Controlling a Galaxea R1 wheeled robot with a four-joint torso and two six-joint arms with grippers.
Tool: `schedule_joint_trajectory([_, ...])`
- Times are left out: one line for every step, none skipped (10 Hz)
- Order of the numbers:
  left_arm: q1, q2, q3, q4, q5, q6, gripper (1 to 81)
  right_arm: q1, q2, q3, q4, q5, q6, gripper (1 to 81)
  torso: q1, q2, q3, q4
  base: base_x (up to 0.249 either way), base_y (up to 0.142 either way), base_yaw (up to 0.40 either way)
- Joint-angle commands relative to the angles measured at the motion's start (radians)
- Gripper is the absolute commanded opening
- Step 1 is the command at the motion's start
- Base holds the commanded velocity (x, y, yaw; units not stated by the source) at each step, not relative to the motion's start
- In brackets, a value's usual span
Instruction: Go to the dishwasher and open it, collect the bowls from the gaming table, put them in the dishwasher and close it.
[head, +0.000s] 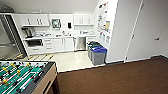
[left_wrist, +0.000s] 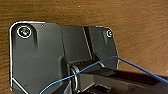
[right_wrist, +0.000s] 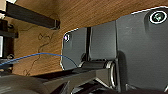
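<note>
The dishwasher (head: 80, 43) is a stainless-steel front built in under the white kitchen counter (head: 60, 36) at the far end of the room, and its door is shut. It lies several metres ahead of me, past a pale tiled floor (head: 71, 61). The bowls are out of view. Both wrist views look down on a brown wood-grain surface past my own dark plates, with a blue cable (left_wrist: 140, 67) running across.
A green foosball table (head: 23, 77) with rods and yellow figures stands close at the front left. Grey bins with blue and green lids (head: 98, 53) stand right of the dishwasher against a white wall corner (head: 117, 32). Brown flooring (head: 117, 78) stretches ahead and to the right.
</note>
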Motion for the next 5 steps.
schedule_joint_trajectory([-0.045,-0.013,0.021,0.003,0.054,0.008,81.1,0.040,-0.023,0.018,-0.001,-0.046,-0.005,81.1,0.000,0.000,0.000,0.000,0.133,0.000,0.000])
schedule_joint_trajectory([-0.045,-0.013,0.021,0.003,0.054,0.008,81.1,0.039,-0.023,0.018,-0.001,-0.046,-0.005,81.1,0.000,0.000,0.000,0.000,0.133,0.000,0.000])
schedule_joint_trajectory([-0.045,-0.013,0.021,0.003,0.054,0.008,81.1,0.039,-0.023,0.018,-0.001,-0.046,-0.005,81.1,0.000,0.000,0.000,0.000,0.133,0.000,0.000])
schedule_joint_trajectory([-0.045,-0.013,0.021,0.005,0.054,0.008,81.1,0.039,-0.023,0.018,-0.001,-0.046,-0.005,81.1,0.000,0.000,0.000,0.000,0.133,0.000,0.000])
schedule_joint_trajectory([-0.045,-0.013,0.021,0.005,0.054,0.008,81.1,0.042,-0.023,0.020,-0.001,-0.047,-0.005,81.1,0.000,0.000,0.000,0.000,0.133,0.000,0.000])
